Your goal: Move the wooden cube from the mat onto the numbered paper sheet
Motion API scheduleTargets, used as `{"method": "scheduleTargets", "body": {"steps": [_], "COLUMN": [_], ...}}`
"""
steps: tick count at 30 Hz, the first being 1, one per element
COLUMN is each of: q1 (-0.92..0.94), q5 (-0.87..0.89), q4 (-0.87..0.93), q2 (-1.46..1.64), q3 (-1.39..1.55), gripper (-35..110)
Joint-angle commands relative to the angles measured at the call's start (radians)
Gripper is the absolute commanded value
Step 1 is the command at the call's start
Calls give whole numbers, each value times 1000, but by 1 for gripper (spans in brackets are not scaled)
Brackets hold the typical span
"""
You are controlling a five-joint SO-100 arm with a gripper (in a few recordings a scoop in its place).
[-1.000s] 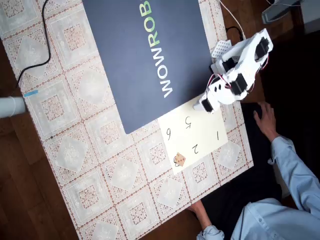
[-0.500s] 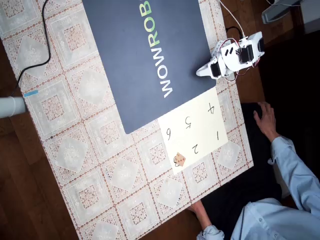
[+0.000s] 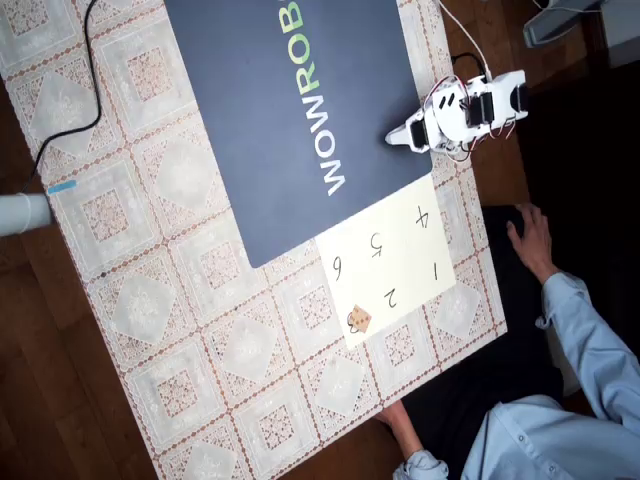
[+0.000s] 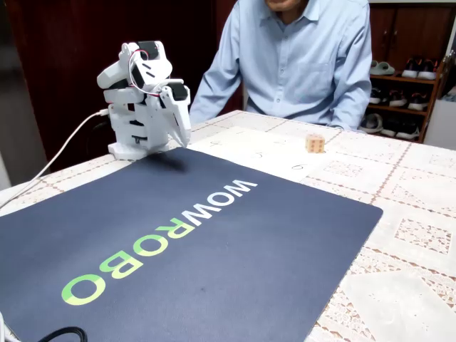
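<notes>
Cube set on the numbered sheet, arm folded at the mat's edge.

A white lace-patterned tablecloth [image 3: 180, 330] is spread over the table, and part of it is covered by the mat [image 3: 290, 120], printed with "WOWROB" lettering. The numbered paper sheet [image 3: 400, 255] is laid against the mat's lower right corner in the overhead view, touching it. The white arm [image 4: 142, 100] is folded back on its base at the mat's right edge, with the gripper [image 3: 398, 137] tipped down over that edge; nothing is held, and the fingers are shut. The wooden cube [image 3: 360, 321] is seen at the sheet's lower left corner, by the numeral 3, well apart from the gripper. A person in a light blue shirt [image 4: 299, 57] is seated behind the table.
</notes>
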Motion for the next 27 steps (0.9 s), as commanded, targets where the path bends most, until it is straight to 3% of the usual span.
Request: {"method": "scheduleTargets", "body": {"steps": [1,12,27], "q1": [25,67,66], "q5": [2,84,69], "q4": [21,20,28], "q2": [12,12,12], "q3": [54,44,51], "gripper": [0,0,0]}}
